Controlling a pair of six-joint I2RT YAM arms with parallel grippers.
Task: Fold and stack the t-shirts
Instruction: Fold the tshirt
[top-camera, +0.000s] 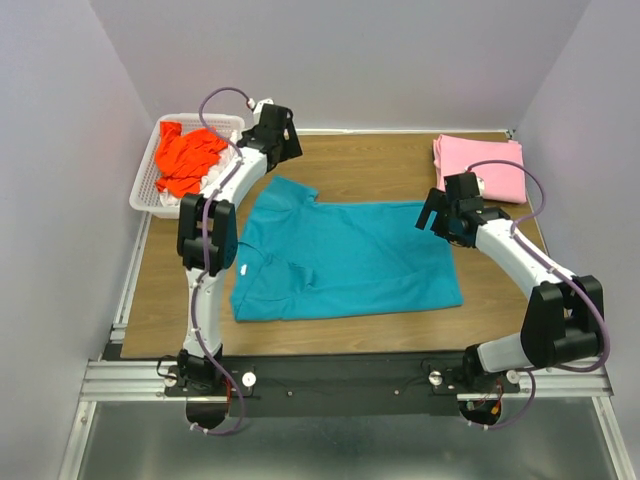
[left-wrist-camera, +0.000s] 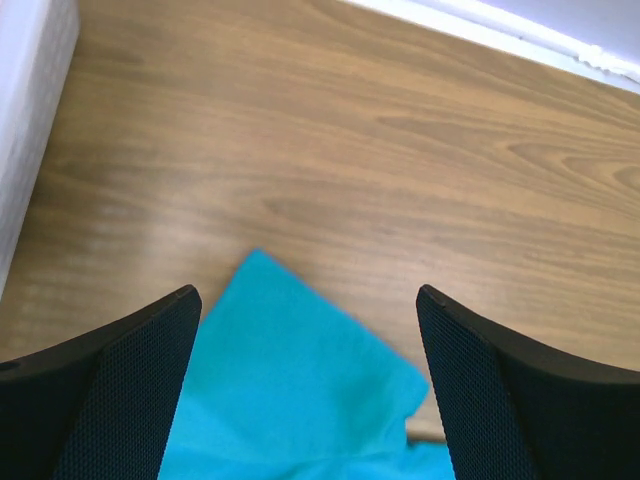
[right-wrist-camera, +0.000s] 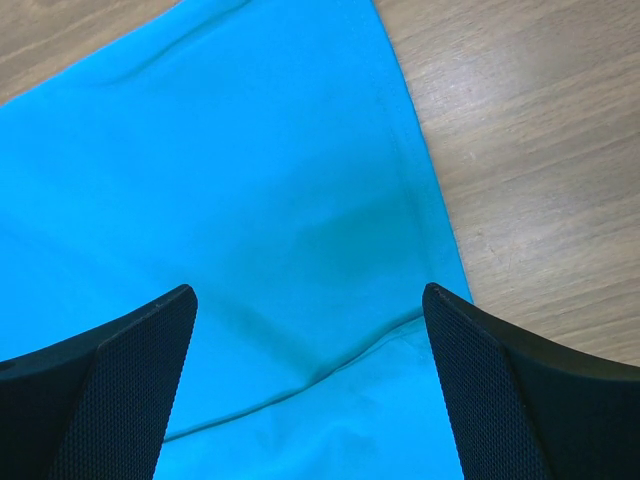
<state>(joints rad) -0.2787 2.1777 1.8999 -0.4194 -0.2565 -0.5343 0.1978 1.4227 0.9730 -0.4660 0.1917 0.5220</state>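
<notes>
The left gripper (left-wrist-camera: 308, 292) hangs with its jaws spread wide and nothing between them, just above the far sleeve (left-wrist-camera: 300, 370) of the teal t-shirt (top-camera: 340, 260), close to the white lattice basket (top-camera: 140, 190) at the far left corner of the tabletop (top-camera: 370, 160). The right gripper (right-wrist-camera: 310, 290) is equally wide open and empty. It hovers over the shirt's hem edge (right-wrist-camera: 405, 160), which faces the right edge of the tabletop, and its tips are clear of the cloth. The teal shirt lies spread flat in the middle of the tabletop, collar toward the left edge, with a shallow crease near the hem. It looks thin, light and limp, so it will likely sag and drag rather than hold a shape. A pinch at a stitched edge seems best, at the sleeve tip for the left arm and the hem corner for the right, lifting both together. A pink t-shirt (top-camera: 480, 165) lies folded at the far right corner, only slightly apart from the teal one. An orange-red t-shirt (top-camera: 187, 158) is crumpled inside the basket.
</notes>
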